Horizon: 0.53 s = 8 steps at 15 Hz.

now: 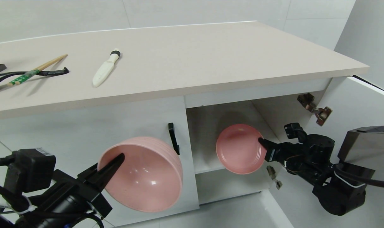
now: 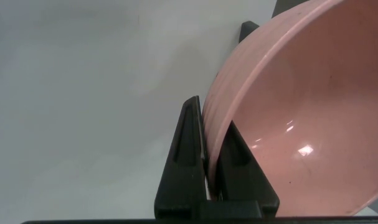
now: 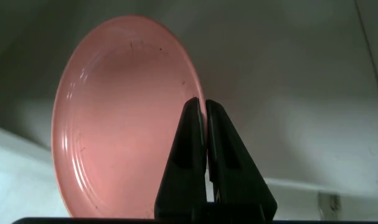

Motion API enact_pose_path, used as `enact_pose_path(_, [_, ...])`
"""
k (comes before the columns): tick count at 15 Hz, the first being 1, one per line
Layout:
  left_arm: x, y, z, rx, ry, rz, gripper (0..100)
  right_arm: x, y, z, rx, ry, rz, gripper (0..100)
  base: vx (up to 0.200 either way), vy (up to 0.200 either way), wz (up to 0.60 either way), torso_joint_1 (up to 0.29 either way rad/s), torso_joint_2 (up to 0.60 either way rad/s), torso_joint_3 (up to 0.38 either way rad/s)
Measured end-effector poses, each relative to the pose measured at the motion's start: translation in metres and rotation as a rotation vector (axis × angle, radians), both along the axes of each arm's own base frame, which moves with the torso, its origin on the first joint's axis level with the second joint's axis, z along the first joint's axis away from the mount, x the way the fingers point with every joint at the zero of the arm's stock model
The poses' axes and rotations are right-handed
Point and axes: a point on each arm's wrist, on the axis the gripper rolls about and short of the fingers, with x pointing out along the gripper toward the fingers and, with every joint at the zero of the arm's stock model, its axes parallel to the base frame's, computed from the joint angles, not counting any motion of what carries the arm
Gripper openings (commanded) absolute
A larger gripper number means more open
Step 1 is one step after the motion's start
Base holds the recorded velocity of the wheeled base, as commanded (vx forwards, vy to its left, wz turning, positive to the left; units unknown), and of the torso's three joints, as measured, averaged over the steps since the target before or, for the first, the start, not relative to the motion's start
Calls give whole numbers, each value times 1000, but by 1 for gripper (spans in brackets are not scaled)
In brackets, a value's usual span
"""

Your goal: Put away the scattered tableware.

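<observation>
Your head view looks forward and down on the cabinet [image 1: 141, 126] from above its front. Your left wrist view sits close behind the left gripper [image 2: 210, 124], facing the cabinet's closed door [image 2: 83, 93] past the pink bowl [image 2: 301, 93]. Your right wrist view looks along the right gripper [image 3: 200, 107] into the cabinet's open compartment [image 3: 288, 74], close on the pink plate [image 3: 120, 112]. The head view shares both dishes.

A pink ribbed bowl [image 1: 147, 177], lower left of centre, is tipped on its side with its opening facing the camera and its rim pinched in the left claw [image 1: 120, 156]. A pink plate [image 1: 238, 148] stands on edge right of centre at the open cabinet [image 1: 211, 126], clamped by the right claw [image 1: 261, 141]. Chopsticks [image 1: 37, 69] and a white utensil [image 1: 106, 68] lie flat on the counter [image 1: 211, 57], upper left.
</observation>
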Motion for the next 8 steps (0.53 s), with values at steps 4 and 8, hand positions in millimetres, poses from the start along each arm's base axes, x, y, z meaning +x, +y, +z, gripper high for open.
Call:
enact_pose_path(4, [0, 0, 0, -1, 1, 0, 0, 17, 3, -9, 7, -17, -39, 0, 0, 0, 0, 0, 0, 0])
enact_pose_path(8, [0, 0, 0, 0, 2, 0, 0, 29, 6, -18, 8, -25, -49, 0, 0, 0, 0, 0, 0, 0])
